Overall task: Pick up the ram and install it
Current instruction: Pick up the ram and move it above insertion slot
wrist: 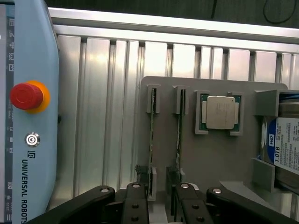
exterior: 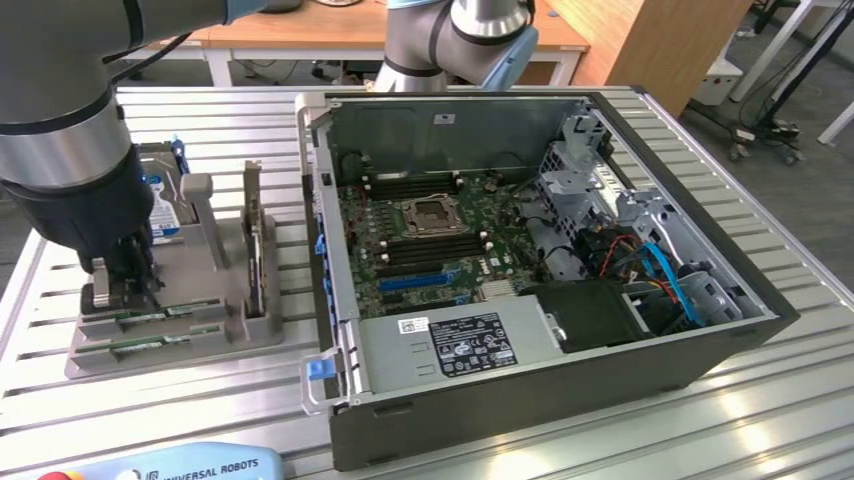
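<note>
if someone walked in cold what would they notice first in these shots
The open computer case dominates the exterior view's right, its green motherboard bare. On the exterior view's left the gripper hangs open over a grey holder, where two ram sticks stand in slots beside a processor chip and a hard drive. A red emergency stop button on the teach pendant stands out in the wrist view.

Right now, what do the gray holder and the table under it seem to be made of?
The holder looks like matte gray plastic: dull, even colour, no glare. The table looks like bare aluminium: ribbed slats with bright reflections.
</note>
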Action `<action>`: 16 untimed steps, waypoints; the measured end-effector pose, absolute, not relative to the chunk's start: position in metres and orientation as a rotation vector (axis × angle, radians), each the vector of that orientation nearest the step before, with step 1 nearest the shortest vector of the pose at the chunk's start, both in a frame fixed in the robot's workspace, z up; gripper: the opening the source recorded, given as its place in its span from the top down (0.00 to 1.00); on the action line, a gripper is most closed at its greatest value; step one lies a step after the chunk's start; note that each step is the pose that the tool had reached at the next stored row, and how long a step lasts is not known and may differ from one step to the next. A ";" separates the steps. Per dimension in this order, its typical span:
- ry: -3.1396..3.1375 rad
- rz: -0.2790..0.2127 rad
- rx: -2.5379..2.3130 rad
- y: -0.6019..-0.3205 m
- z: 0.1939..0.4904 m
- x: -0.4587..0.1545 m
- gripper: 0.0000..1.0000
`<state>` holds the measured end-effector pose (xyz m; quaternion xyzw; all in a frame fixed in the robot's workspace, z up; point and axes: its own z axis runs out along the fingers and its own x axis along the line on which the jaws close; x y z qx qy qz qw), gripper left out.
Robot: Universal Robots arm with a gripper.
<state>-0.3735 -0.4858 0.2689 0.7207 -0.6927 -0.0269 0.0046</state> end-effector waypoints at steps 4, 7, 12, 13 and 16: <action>-2.170 -0.084 2.257 -0.487 0.265 -0.374 0.70; -2.170 -0.084 2.257 -0.487 0.262 -0.374 0.70; -2.170 -0.084 2.257 -0.488 0.259 -0.374 0.70; -2.170 -0.084 2.257 -0.488 0.259 -0.374 0.70; -2.170 -0.084 2.257 -0.488 0.259 -0.374 0.70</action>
